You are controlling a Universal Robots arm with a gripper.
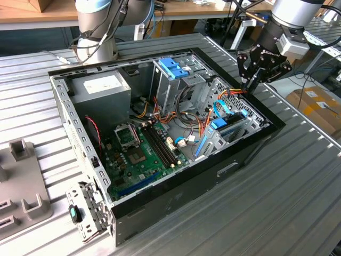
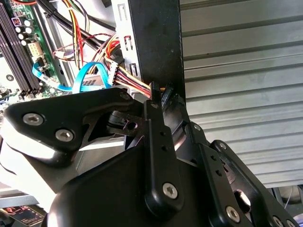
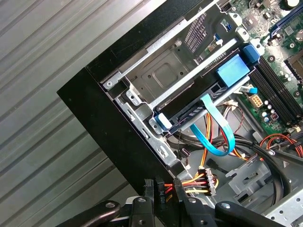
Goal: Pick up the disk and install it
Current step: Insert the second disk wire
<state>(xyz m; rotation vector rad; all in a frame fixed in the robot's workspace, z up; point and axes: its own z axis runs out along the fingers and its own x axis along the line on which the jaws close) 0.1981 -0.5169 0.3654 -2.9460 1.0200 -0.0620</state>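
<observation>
The disk [image 3: 187, 113] sits edge-on in the metal bay [image 3: 163, 75] at the case's front corner. Its dark edge and a light blue rail end [image 3: 163, 121] show, and a blue flat cable [image 3: 215, 127] loops out from it. In the exterior view the disk [image 1: 233, 130] lies low in the case on the exterior view's right. My gripper [image 3: 161, 187] hangs over the case's black rim, a little away from the disk. Its fingers are shut on a small black power connector with red, yellow and orange wires [image 3: 189, 179]. The same hold appears in the second wrist view [image 2: 163, 97] and in the exterior view [image 1: 249, 85].
The open black case [image 1: 176, 197] rests on a ribbed metal table [image 1: 277, 202]. Inside are a grey power supply box [image 1: 101, 88], a drive cage with a blue latch [image 1: 173, 66] and the green motherboard [image 1: 141, 152]. A grey fixture [image 1: 21, 176] lies at the exterior view's left.
</observation>
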